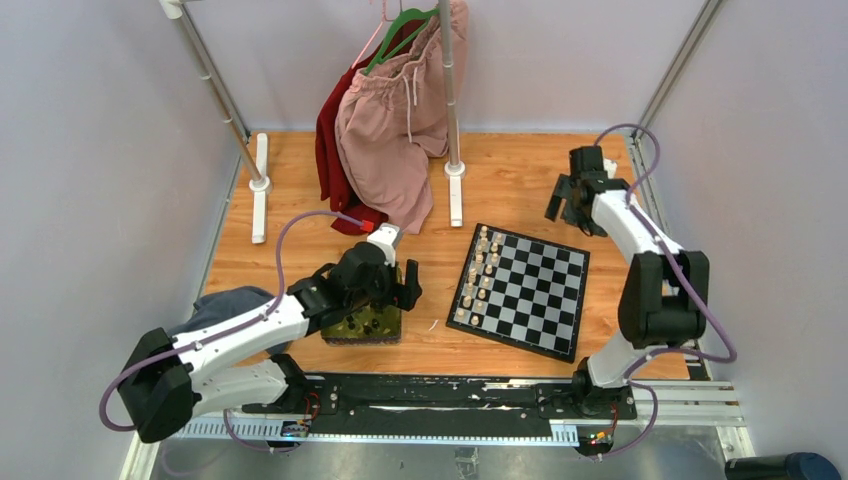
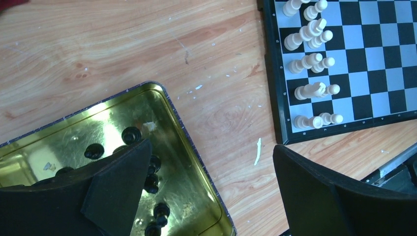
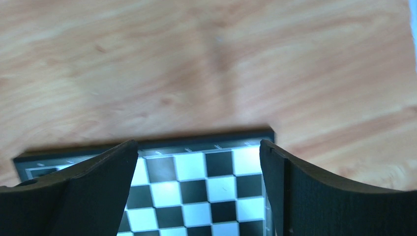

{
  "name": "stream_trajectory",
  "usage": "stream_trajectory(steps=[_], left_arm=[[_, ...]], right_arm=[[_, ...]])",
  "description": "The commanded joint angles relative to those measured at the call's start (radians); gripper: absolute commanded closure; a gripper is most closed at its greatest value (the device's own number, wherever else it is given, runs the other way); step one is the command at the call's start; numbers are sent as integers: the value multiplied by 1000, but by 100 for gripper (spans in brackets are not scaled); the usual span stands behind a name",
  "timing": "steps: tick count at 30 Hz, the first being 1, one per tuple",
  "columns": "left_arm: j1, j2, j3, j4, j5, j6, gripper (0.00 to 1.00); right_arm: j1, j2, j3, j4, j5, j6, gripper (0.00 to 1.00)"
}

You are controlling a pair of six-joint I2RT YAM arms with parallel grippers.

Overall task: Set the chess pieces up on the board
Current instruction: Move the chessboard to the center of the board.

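Chess pieces, tiny and black (image 2: 131, 135), lie loose inside the shiny yellow-green rectangular metal tray (image 2: 113, 110), which I see by the near edge of the wooden tabletop (image 2: 98, 44), left of centre. The flat square board with black and light grey checks (image 1: 530, 295) lies apart from the tray, right of centre and turned at a slight angle. Pale cream-white pieces (image 2: 310, 61) stand in two files along the board's left side. My left gripper (image 2: 210, 152) hovers with its jaws spread wide and empty, one finger over the tray, the other over bare wood. My right gripper (image 3: 197, 147), near the far right corner, is likewise spread and empty above the board's far border.
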Motion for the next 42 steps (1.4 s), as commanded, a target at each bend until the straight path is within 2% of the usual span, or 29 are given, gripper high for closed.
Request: stream_trajectory(steps=[1, 9, 11, 15, 18, 22, 42], left_arm=[[4, 52, 51, 47, 24, 26, 0], [4, 141, 85, 94, 58, 25, 0], [4, 153, 93, 100, 64, 25, 0], [4, 177, 100, 113, 75, 22, 0], [4, 200, 106, 122, 85, 18, 0], [3, 237, 121, 133, 97, 17, 0], [-3, 350, 198, 121, 101, 47, 0]], right_arm=[[-60, -115, -165, -82, 35, 50, 4], [-76, -331, -398, -81, 65, 133, 21], [-76, -358, -426, -86, 69, 147, 30], [-117, -406, -467, -88, 79, 159, 54], [-136, -432, -496, -95, 84, 165, 79], [-156, -442, -530, -95, 66, 182, 100], [-166, -433, -673, 32, -91, 290, 100]])
